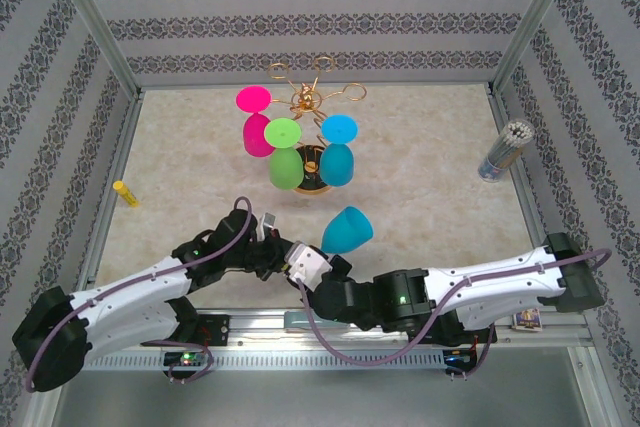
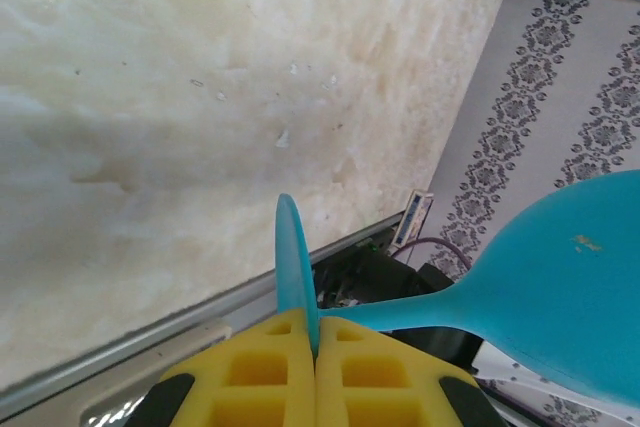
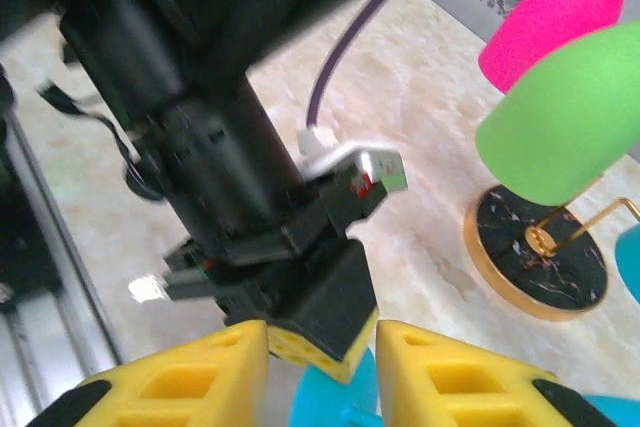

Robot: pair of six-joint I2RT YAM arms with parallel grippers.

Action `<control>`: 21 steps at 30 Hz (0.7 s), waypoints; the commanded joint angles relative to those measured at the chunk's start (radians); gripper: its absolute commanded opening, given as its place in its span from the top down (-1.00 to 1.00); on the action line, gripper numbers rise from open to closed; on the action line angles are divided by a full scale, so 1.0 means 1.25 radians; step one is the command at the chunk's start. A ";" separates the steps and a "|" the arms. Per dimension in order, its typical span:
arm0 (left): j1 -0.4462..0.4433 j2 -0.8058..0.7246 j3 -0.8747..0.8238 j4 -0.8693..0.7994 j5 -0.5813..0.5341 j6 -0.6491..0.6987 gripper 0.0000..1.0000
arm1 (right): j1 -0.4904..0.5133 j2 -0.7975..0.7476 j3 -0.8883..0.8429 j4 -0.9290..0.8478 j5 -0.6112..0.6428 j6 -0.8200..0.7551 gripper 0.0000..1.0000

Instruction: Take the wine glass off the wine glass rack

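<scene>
Three glasses (image 1: 284, 152) hang on the twelve-o'clock wine glass rack (image 1: 305, 97). Left gripper (image 2: 316, 337) pinches teal wine glass (image 1: 347, 231) by foot; right gripper (image 3: 322, 357) gapes.

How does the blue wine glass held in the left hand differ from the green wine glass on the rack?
The blue wine glass is off the wine glass rack, its foot pinched in the left hand; the green wine glass hangs on it. The blue one is tilted sideways; the green one hangs bowl down. Both are opaque and have a round flat foot.
</scene>
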 commanded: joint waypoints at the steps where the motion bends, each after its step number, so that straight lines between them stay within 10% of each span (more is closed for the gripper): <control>1: -0.009 0.007 0.005 0.128 -0.016 0.038 1.00 | -0.017 -0.019 0.040 -0.057 -0.065 0.060 0.30; 21: -0.010 0.252 -0.114 0.706 0.023 0.040 1.00 | -0.376 -0.133 0.298 -0.398 -0.460 0.255 0.02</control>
